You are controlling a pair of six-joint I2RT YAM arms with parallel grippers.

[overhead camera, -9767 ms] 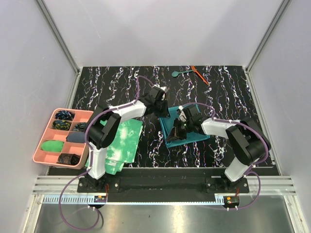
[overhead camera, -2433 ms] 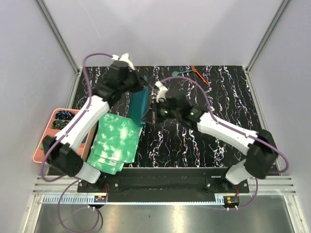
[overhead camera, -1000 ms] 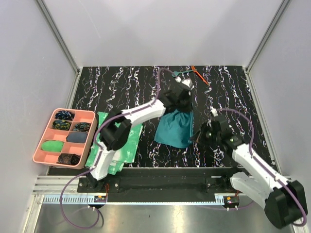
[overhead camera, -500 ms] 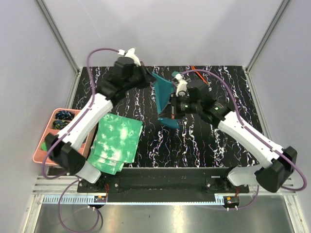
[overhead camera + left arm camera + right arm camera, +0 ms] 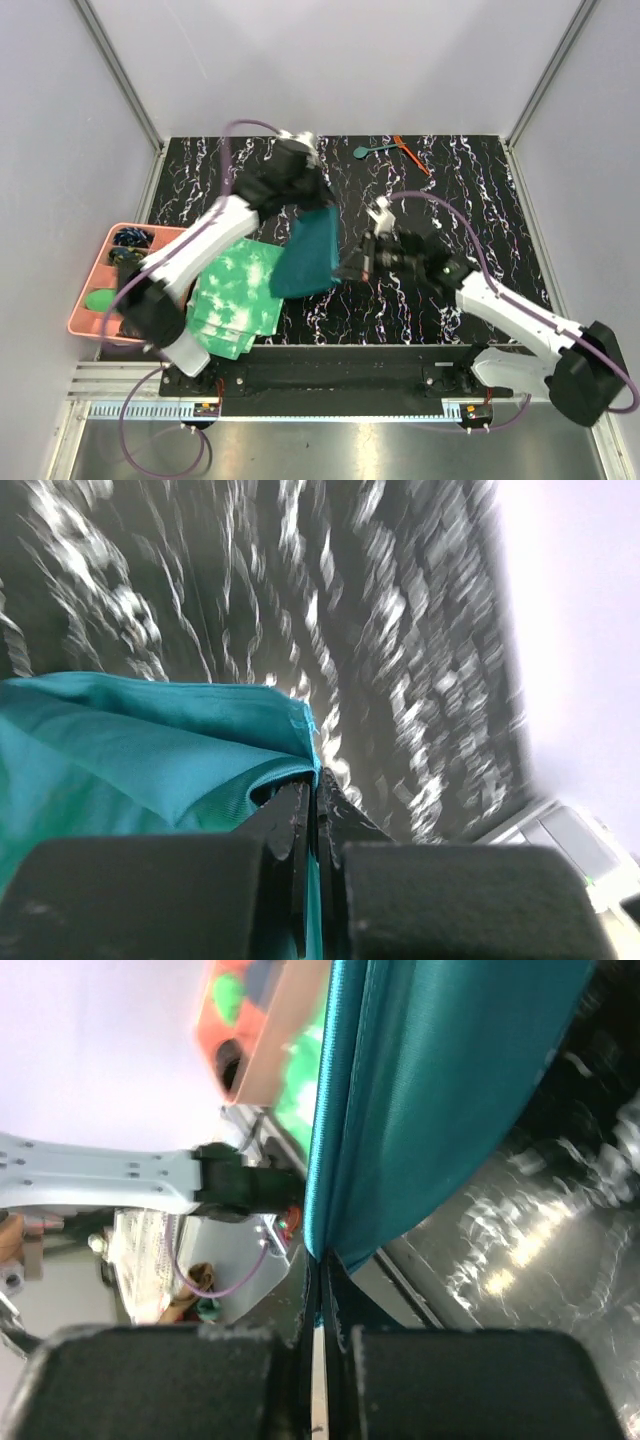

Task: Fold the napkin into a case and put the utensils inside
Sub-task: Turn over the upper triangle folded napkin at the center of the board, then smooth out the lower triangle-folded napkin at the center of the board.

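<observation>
Holding the plain dark teal cloth napkin (image 5: 308,255) up between them, both arms had it pinched, mid-fold by my read. Left gripper (image 5: 312,785) was clamped tight on the napkin's upper edge, about 1 o'clock on the cloth from above. Right gripper (image 5: 322,1260) was closed on a doubled edge at the cloth's 4 o'clock corner. Two opposite pinch points kept the panel taut, probably so it could be laid down flat and square. Napkin hung over the middle of the black marbled tabletop (image 5: 480,210), shifted toward 9 o'clock. Couldn't tell if its low edge touched the surface. It read as a broad folded panel, not a slim case, so folding wasn't done. Small teal plastic spoon (image 5: 363,151) and thin orange-red stick utensil (image 5: 410,153) lay just beside each other at 12–1 o'clock on the far edge, well apart from the napkin, parked out of the folding zone. Green-and-white tie-dye cloths (image 5: 240,300) sat at 7 o'clock, with the napkin's low corner overlapping them in view. Pink compartment tray (image 5: 80,300) sat at 8 o'clock.
</observation>
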